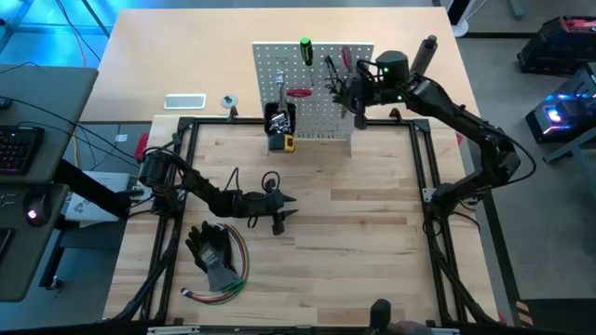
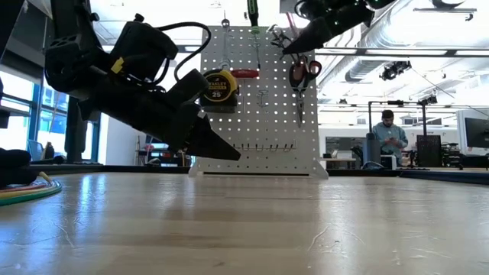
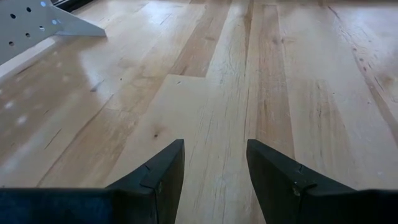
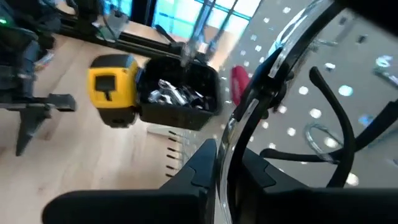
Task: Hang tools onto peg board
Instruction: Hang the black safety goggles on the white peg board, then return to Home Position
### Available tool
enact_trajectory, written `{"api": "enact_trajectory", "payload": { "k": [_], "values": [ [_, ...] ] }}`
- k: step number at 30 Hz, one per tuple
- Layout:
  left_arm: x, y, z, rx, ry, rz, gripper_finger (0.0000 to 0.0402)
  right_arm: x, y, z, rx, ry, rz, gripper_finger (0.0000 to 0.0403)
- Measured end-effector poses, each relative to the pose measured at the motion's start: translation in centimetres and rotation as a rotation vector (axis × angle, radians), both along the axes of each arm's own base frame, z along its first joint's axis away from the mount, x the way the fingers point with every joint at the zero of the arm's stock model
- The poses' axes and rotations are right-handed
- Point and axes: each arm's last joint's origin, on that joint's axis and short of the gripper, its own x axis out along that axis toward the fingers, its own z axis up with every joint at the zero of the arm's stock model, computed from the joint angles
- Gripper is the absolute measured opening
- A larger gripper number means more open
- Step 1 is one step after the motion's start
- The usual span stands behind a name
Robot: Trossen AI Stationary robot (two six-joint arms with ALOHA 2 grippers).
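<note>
Peg board (image 1: 321, 102) stands upright at the far edge of the table, already carrying a green-handled screwdriver (image 1: 304, 48), red-handled scissors (image 2: 304, 72), a yellow tape measure (image 2: 216, 85) and a small black bin (image 4: 180, 96) of metal bits.

Right gripper (image 4: 230, 165) is up against the board's front near its top, fingers pinched on a pair of black-framed safety glasses, which curve out ahead of the fingertips toward the holes. Judged step: seating these glasses on a hook. To do it well, the glasses should be carried squarely over a free hook and lowered until they bear their own weight (only then should the grip be eased); letting go early risks the glasses sliding down the board face.

Obstructions: the scissors hang just beside the working point and could be knocked; which hook lies under the glasses cannot be made out.

Left gripper (image 3: 214, 168) waits low over bare tabletop, well apart from the board, fingers parted and holding nothing. Black gloves (image 1: 212, 249) and a bundle of coloured wires (image 1: 237, 274) lie near the front left, clear of the work
</note>
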Motion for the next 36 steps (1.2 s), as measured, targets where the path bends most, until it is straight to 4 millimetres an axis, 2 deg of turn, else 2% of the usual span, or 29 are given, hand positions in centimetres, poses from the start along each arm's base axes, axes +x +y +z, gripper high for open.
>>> {"api": "enact_trajectory", "payload": {
  "k": [8,17,21,28,36],
  "values": [
    [0.0,0.0,0.0,-0.002,-0.003,0.002,0.0165,-0.5,0.3,-0.1,-0.004,0.043,-0.008,0.0033],
    [0.0,0.0,0.0,-0.012,-0.003,0.006,0.0165,-0.4,0.3,0.0,0.037,0.026,-0.035,0.0143],
    [0.0,0.0,-0.1,-0.02,0.0,0.006,0.0165,-0.4,0.3,0.0,0.053,0.024,-0.044,0.0173],
    [-0.2,-0.3,-0.3,-0.039,0.022,-0.003,0.0165,-0.7,0.5,0.2,0.054,0.028,-0.053,0.0181],
    [-0.2,-0.9,-0.3,-0.01,0.037,-0.035,0.0165,-2.0,2.1,2.3,0.018,-0.034,-0.033,0.0181]
  ]
}}
